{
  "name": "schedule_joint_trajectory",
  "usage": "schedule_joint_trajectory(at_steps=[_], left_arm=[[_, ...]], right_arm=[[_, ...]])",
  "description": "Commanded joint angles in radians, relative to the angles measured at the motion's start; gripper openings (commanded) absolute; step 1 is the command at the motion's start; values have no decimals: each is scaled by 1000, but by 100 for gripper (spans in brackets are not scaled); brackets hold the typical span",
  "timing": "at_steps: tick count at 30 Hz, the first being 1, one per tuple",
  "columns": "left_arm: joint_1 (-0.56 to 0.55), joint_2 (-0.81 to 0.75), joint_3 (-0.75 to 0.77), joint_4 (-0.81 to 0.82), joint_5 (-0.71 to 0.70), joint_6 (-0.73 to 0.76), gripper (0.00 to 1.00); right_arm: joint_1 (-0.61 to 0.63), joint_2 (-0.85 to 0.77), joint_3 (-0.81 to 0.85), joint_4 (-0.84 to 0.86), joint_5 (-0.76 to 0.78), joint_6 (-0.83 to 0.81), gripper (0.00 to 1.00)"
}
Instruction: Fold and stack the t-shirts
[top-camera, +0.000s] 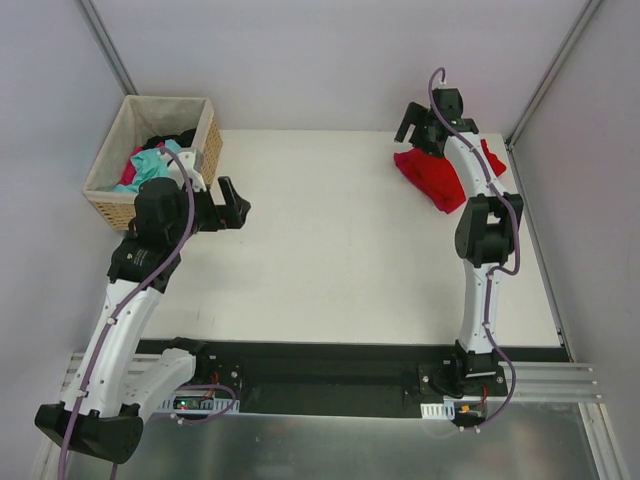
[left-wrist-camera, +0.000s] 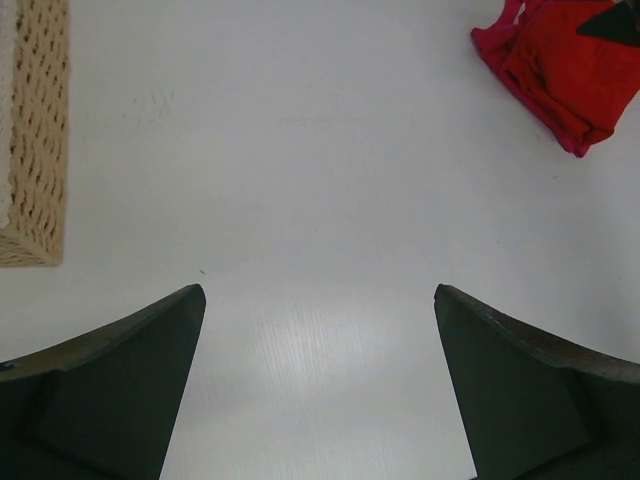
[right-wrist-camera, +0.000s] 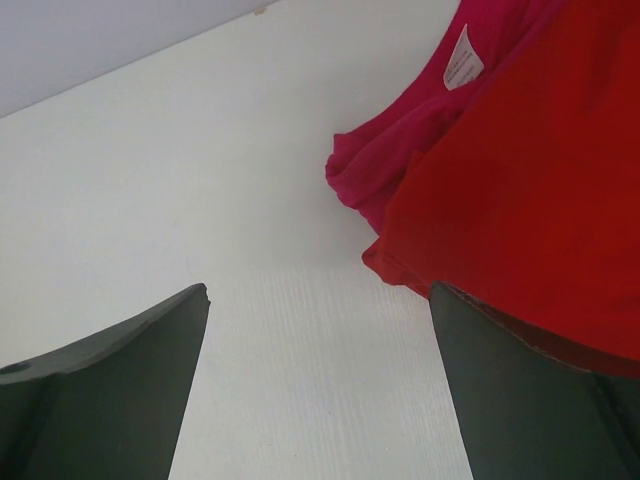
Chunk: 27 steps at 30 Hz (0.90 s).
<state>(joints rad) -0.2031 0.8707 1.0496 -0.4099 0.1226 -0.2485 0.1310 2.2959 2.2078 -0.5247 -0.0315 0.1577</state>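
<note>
- The left hand (top-camera: 236, 206) is hovering over the bare white surface (top-camera: 330, 260), just to the right of the basket. Its fingers are standing spread wide, with nothing between them.
- Further back, the woven tan basket (top-camera: 112, 208) is sitting at the far left corner of the surface. A teal t-shirt (top-camera: 148, 162), a magenta t-shirt (top-camera: 128, 178) and a black t-shirt (top-camera: 172, 137) are lying crumpled together inside it.
- At the far right of the surface, well apart from the basket, a red t-shirt (right-wrist-camera: 530, 220) is lying folded on top of a second magenta shirt (right-wrist-camera: 400, 160). The lower shirt is peeking out along the edge and showing a small white label (right-wrist-camera: 462, 58).
- The right hand (right-wrist-camera: 320, 295) is hanging over the far side of that pile, fingers spread wide and pinching nothing. In the right wrist view one finger is overlapping the red cloth. Whether it is touching the cloth, I cannot tell.
</note>
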Motion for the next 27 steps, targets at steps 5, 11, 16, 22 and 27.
schedule_joint_trajectory(at_steps=[5, 11, 16, 22, 27], left_arm=[[-38, 210, 13, 124, 299, -115, 99], [-84, 266, -3, 226, 304, -149, 99], [-88, 254, -46, 246, 288, -161, 99], [-88, 232, -59, 243, 272, -143, 99], [-88, 235, -56, 243, 261, -135, 99]], right_arm=[[-2, -169, -149, 61, 25, -26, 97], [4, -269, -255, 61, 16, -33, 97], [13, -247, -298, 80, 24, -24, 97], [12, -176, -281, 89, 25, -21, 97], [-4, -136, -249, 97, 25, -29, 97]])
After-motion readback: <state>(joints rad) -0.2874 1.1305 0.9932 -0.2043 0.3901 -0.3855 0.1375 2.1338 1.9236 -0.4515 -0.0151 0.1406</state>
